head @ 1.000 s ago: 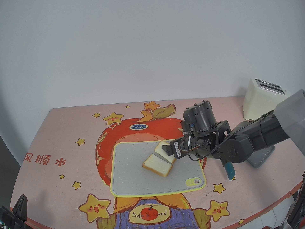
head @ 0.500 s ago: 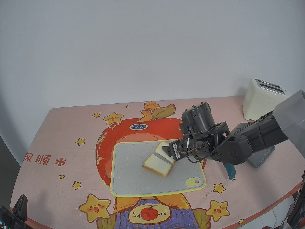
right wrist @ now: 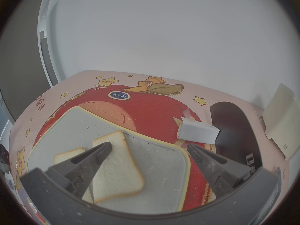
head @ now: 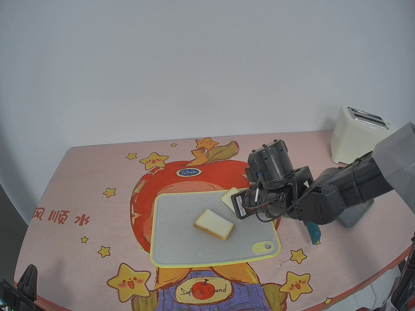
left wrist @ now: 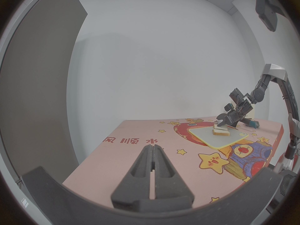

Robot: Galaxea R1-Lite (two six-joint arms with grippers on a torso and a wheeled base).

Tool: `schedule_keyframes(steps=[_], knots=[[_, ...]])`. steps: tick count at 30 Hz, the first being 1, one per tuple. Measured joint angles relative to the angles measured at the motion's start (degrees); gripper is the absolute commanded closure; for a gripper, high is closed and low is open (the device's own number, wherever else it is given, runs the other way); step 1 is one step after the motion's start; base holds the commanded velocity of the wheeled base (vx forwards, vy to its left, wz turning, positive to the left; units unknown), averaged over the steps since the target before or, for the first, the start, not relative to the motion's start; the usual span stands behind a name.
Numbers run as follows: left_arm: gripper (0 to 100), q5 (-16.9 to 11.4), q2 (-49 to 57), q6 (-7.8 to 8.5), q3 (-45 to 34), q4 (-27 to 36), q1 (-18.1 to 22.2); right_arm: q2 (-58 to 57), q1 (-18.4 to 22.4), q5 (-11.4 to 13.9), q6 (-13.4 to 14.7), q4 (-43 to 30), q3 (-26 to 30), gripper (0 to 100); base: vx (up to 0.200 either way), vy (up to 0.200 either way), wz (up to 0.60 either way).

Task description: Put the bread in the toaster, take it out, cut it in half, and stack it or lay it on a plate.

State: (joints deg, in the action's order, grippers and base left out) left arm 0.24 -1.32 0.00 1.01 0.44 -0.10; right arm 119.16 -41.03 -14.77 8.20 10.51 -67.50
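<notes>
Two fingers pressed together: that is how the left end effector [left wrist: 153,147] looks from its own wrist, low off the bench's [head: 86,182] eight o'clock edge. Red characters are printed on the bench cover there, and small lettering sits on the apple picture. On the cutting board [head: 177,242], the near bread half [head: 214,224] lies flat, with the far bread half [head: 229,196] at one o'clock from it. The right end effector [right wrist: 149,147] is pinching the far bread half; the head view hides its fingers. A teal-handled knife [head: 313,233] lies at four o'clock from it. The toaster [head: 358,137] stands at the bench's two o'clock corner.
</notes>
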Motion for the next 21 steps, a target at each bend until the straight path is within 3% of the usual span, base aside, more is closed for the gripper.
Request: schedule_keyframes(steps=[21], knots=[[100, 0.0, 0.0, 0.00, 0.0, 0.0, 0.0, -6.1, -1.2, 0.0, 1.2, -0.1, 2.1, 100, 0.000, 0.000, 0.00]])
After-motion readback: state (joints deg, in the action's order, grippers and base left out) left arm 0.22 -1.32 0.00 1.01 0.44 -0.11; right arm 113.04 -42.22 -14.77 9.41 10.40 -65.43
